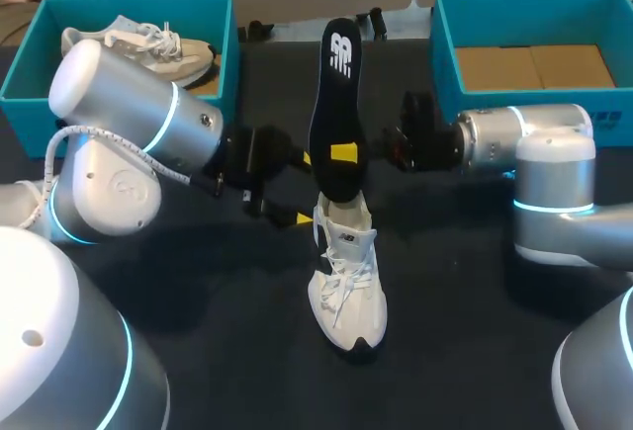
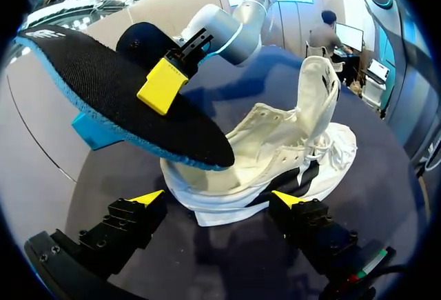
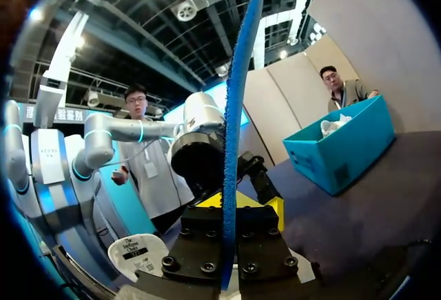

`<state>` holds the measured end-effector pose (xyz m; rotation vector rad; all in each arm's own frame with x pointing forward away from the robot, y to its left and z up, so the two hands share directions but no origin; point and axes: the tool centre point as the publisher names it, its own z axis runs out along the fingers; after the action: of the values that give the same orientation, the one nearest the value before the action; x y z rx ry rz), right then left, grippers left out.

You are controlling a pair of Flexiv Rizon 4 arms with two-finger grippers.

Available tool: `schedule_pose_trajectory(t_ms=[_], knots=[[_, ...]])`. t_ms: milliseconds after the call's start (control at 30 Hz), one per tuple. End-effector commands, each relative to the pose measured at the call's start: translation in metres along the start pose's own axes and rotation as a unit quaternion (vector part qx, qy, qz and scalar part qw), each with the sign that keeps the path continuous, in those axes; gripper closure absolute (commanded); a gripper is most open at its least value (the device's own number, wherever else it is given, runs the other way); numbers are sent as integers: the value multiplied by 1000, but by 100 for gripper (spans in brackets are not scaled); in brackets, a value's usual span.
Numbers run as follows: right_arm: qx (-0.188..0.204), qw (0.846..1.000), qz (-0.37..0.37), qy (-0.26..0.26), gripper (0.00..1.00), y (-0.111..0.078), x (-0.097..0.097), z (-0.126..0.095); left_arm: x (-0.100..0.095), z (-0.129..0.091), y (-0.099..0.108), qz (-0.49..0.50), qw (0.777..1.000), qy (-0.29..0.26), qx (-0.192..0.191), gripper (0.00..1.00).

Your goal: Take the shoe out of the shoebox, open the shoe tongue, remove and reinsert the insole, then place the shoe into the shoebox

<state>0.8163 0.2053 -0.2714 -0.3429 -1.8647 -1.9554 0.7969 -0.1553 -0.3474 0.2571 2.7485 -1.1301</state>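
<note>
One white shoe (image 1: 346, 282) stands on its sole on the dark table (image 1: 198, 292), nearest the camera, toe toward the viewer, laces loose and tongue (image 2: 320, 86) raised. Behind it, at the heel, the left gripper (image 1: 304, 189) comes in from the side with its yellow-tipped fingers wide apart. In the left wrist view the shoe's side lies just ahead of the tips, and neither finger grips it. Over the heel opening stands the black insole (image 1: 336, 104), held nearly upright with its blue-edged underside turned away. The right gripper (image 1: 341, 153) is closed on its lower half, one yellow pad flat against each face. Farthest back are two teal shoeboxes. The left shoebox (image 1: 223, 44) contains a second pale shoe (image 1: 148, 49). The right shoebox (image 1: 445, 44) shows only its brown cardboard floor.
</note>
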Motion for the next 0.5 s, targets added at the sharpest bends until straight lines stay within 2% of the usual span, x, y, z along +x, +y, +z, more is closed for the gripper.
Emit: schedule_pose_trajectory(t_ms=[33,500], knots=[[2,1000,1,-2,100,1,1,1,1,0,-1,-1,1000,-11,-4,0],[2,1000,1,-2,100,1,1,1,1,0,-1,-1,1000,-11,-4,0]])
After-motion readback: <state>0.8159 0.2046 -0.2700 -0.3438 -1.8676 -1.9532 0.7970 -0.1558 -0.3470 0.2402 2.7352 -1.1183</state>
